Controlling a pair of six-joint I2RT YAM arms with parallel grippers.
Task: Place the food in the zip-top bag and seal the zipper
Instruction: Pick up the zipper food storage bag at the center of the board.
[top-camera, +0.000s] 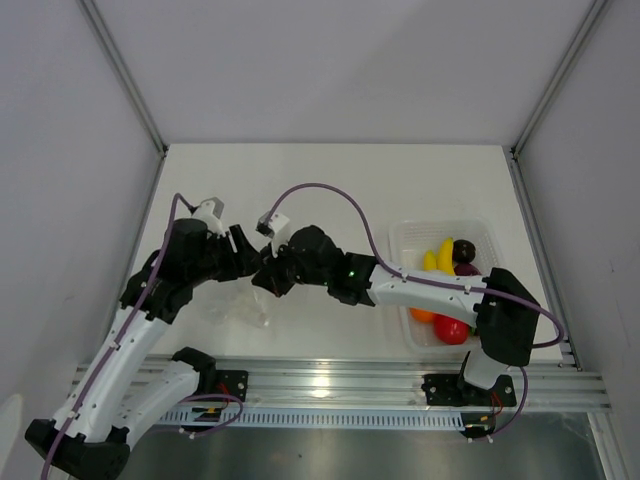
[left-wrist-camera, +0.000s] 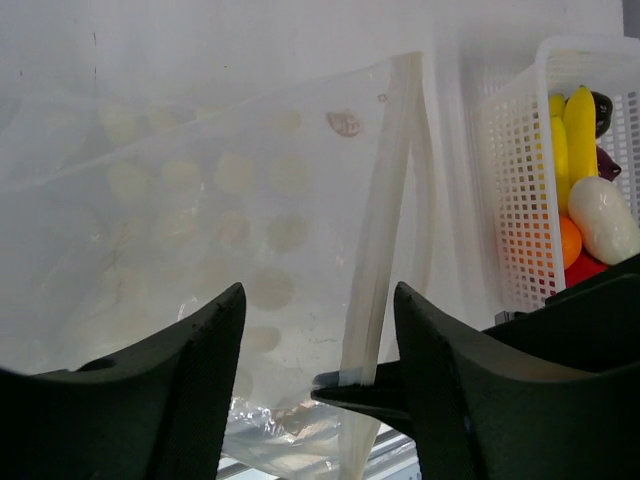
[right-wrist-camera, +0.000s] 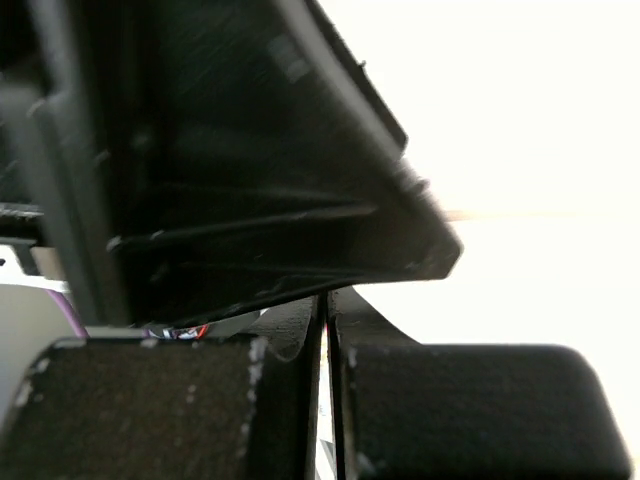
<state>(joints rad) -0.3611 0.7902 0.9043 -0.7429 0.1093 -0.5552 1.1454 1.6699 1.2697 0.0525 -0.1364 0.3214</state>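
The clear zip-top bag hangs in front of my left gripper, whose jaws stand wide open around it without touching it. The pale zipper runs down the bag's right edge. My right gripper is shut on the zipper's lower end; its dark fingertips show in the left wrist view. From above, both grippers meet over the bag. The food lies in a basket: banana, white piece, orange ball, red fruit, purple piece.
The white mesh basket holding the food stands at the right of the table, beside the right arm's forearm; it also shows in the left wrist view. A metal rail runs along the near edge.
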